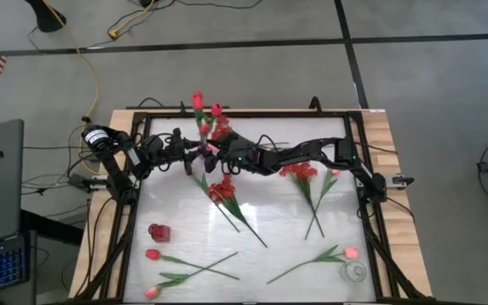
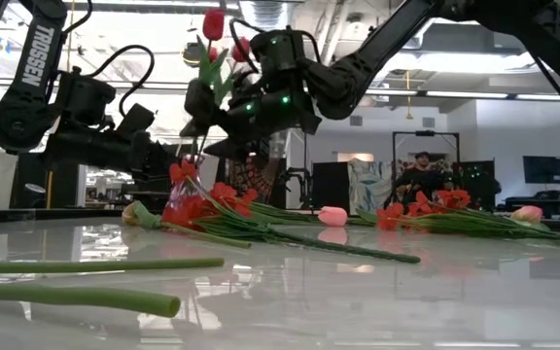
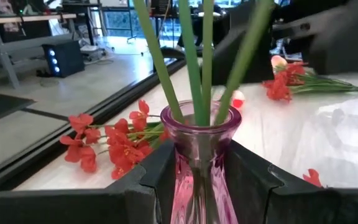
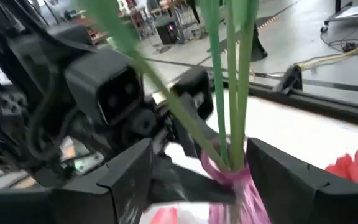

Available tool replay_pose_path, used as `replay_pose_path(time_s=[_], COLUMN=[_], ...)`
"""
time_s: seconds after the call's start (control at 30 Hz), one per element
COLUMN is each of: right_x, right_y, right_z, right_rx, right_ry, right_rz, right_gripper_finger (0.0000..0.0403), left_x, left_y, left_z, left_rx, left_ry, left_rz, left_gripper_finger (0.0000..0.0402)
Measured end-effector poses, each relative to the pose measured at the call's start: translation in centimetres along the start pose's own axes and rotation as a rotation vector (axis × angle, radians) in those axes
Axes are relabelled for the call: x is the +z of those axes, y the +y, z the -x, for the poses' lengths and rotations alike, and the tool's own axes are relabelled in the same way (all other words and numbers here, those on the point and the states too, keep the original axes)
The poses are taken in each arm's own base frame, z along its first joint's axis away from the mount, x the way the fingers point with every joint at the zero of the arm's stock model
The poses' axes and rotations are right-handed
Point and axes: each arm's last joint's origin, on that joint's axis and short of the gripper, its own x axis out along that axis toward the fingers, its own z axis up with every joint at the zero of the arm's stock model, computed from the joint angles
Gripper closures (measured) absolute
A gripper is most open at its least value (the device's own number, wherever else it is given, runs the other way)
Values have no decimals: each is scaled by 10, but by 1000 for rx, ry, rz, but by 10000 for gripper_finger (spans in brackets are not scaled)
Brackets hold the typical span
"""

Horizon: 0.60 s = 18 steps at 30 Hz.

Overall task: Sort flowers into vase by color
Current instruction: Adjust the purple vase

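A pink glass vase (image 3: 201, 155) stands upright between the fingers of my left gripper (image 3: 201, 183) at the table's far left (image 1: 207, 151). Several green stems (image 3: 194, 68) stand in its mouth, and red tulip heads (image 1: 197, 100) top them. My right gripper (image 4: 197, 158) is open just above the vase's mouth. Its fingers stand on either side of the stems (image 4: 232, 93) without touching them. It comes in from the table's right (image 1: 227, 154). One stem (image 4: 120, 37) leans aside, blurred. My left gripper pinches the vase's narrow neck (image 3: 180, 168) between its two fingers (image 3: 151, 183), just below the flared rim. The fingers come in level from the table's left. The vase stays upright; its base is hidden below the fingers.
On the table lie three sprays of red blossoms (image 1: 223, 191) (image 1: 299, 172), pink tulips near the front left (image 1: 152, 254) and front right (image 1: 350, 252), a small red vessel (image 1: 159, 231) and a clear glass one (image 1: 354, 271). A black frame (image 1: 371, 212) edges the white top.
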Motion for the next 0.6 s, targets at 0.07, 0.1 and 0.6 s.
replay_pose_path(time_s=[0.07, 0.1, 0.6], right_x=[-3, -3, -9], right_y=[-1, -2, -4], right_z=[0, 0, 0], right_rx=[-8, -10, -11], right_ry=[14, 20, 87], right_rz=[62, 101, 169], right_gripper_finger=[116, 116, 116], left_x=[0, 0, -2], left_y=[0, 0, 2], left_z=[0, 0, 0], left_rx=[0, 0, 59], left_ry=[0, 0, 28], left_rz=[0, 0, 23], left_gripper_finger=[293, 293, 293])
